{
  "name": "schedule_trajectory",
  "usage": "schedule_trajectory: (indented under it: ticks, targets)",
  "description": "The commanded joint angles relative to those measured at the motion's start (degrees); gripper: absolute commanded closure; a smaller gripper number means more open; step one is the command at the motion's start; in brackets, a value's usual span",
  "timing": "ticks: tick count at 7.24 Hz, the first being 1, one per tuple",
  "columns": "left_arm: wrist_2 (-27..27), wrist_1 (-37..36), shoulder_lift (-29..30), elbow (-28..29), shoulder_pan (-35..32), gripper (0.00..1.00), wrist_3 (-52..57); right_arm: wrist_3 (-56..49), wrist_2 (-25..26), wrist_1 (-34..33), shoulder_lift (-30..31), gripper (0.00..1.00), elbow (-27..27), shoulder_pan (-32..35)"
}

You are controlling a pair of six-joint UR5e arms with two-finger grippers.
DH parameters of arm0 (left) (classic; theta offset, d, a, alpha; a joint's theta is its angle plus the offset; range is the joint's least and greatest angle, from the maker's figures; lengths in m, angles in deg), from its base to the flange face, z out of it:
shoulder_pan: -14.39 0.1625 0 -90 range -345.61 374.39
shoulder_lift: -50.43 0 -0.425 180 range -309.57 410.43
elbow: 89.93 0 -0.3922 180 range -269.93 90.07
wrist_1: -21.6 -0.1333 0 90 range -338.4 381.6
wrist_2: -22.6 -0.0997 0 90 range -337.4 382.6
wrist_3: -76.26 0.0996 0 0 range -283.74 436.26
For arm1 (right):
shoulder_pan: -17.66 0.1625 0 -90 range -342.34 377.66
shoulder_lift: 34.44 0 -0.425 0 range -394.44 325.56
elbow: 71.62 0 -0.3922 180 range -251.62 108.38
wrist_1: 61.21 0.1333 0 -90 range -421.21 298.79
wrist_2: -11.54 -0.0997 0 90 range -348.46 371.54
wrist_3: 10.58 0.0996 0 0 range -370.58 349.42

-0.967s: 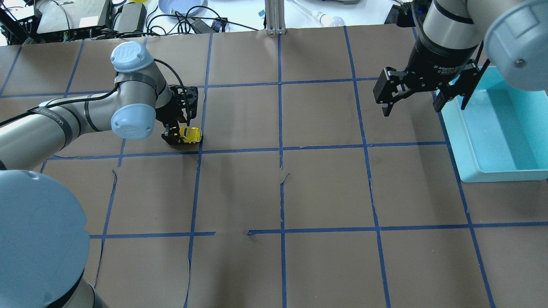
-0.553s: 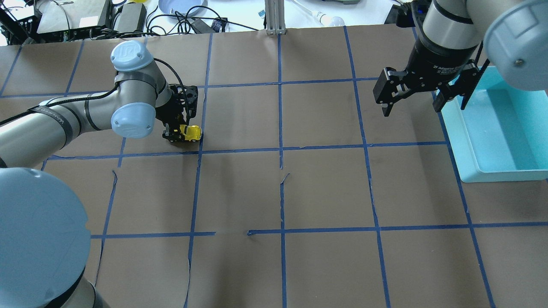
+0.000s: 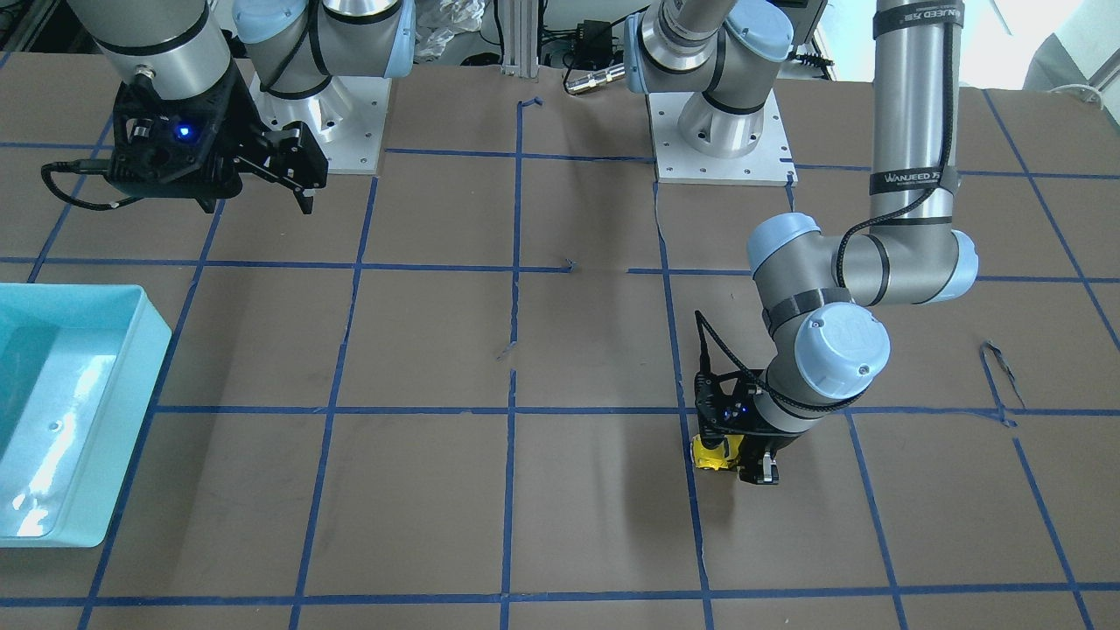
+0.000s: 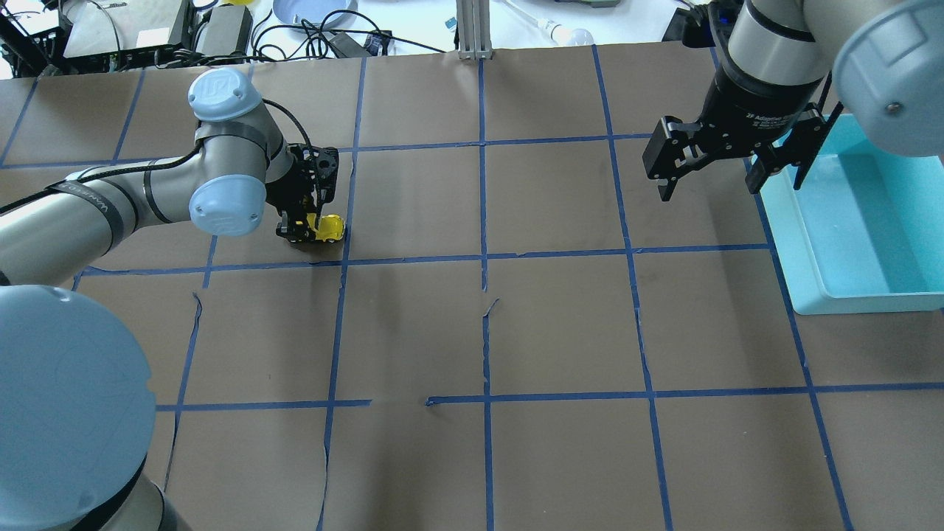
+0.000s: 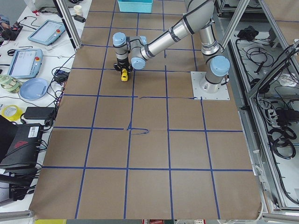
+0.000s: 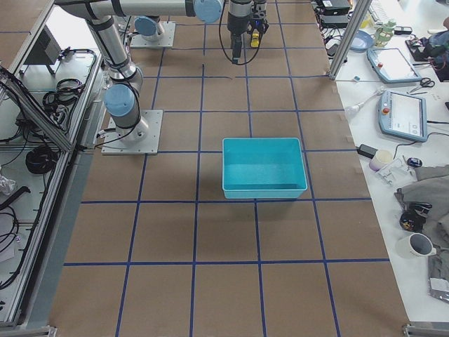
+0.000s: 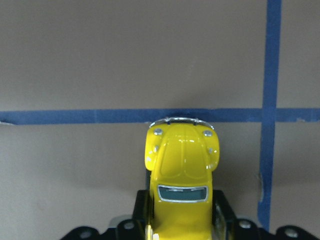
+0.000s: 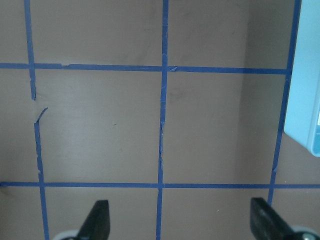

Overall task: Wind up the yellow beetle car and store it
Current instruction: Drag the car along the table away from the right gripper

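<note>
The yellow beetle car (image 4: 330, 228) is held at its rear between the fingers of my left gripper (image 4: 310, 230), low over the brown table paper in the left half. In the left wrist view the car (image 7: 182, 172) points away from the camera, its nose over a blue tape line. From the front, the car (image 3: 710, 454) sticks out of the left gripper (image 3: 739, 461). I cannot tell whether its wheels touch the table. My right gripper (image 4: 709, 190) is open and empty, hovering beside the bin; its fingers (image 8: 97, 222) are spread wide.
A light blue bin (image 4: 811, 295) stands at the table's right edge, empty inside, and also shows in the front view (image 3: 131, 411). Blue tape lines grid the brown paper, which has small tears (image 4: 490, 306) near the middle. Cables and devices lie beyond the far edge.
My left gripper has closed further on the yellow car, barely moving otherwise. The right arm has not moved.
</note>
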Motion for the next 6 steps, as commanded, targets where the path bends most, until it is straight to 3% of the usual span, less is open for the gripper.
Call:
schedule_trajectory:
  ticks: [1,6]
  targets:
    - [0.4,-0.2,0.1,-0.7,2.9,0.81,0.9,0.0,0.0,0.0,0.0,0.00,0.0,0.0]
    - [0.4,-0.1,-0.3,-1.3,10.1,0.81,6.1,0.1,0.0,0.0,0.0,0.00,0.0,0.0]
